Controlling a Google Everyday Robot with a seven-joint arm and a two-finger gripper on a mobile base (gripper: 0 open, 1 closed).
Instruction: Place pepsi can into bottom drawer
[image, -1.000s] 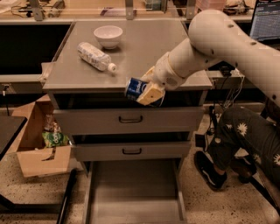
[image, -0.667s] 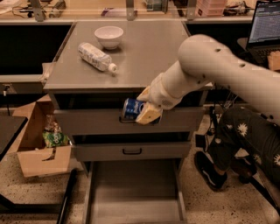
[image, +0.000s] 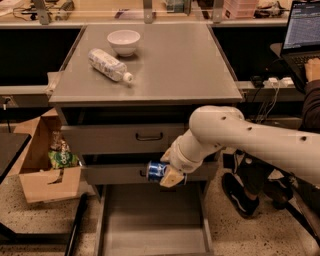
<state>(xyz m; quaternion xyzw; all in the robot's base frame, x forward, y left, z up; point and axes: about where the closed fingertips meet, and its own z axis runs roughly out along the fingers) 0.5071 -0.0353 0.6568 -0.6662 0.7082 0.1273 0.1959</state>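
The pepsi can (image: 155, 170), blue with a silver end, is held on its side in my gripper (image: 165, 174). The gripper is shut on it, in front of the middle drawer's face, above the open bottom drawer. The bottom drawer (image: 150, 220) is pulled out, a wide shallow grey tray, and nothing shows inside it. My white arm (image: 240, 137) comes in from the right and hides part of the upper drawers.
A clear plastic bottle (image: 109, 64) lies on the cabinet top (image: 170, 65) beside a white bowl (image: 123, 41). A cardboard box (image: 45, 160) with a green packet stands on the floor at left. A person's legs and shoe (image: 240, 192) are at right.
My gripper has carried the can down from the cabinet top's front edge, past the top drawer, to the level of the middle drawer.
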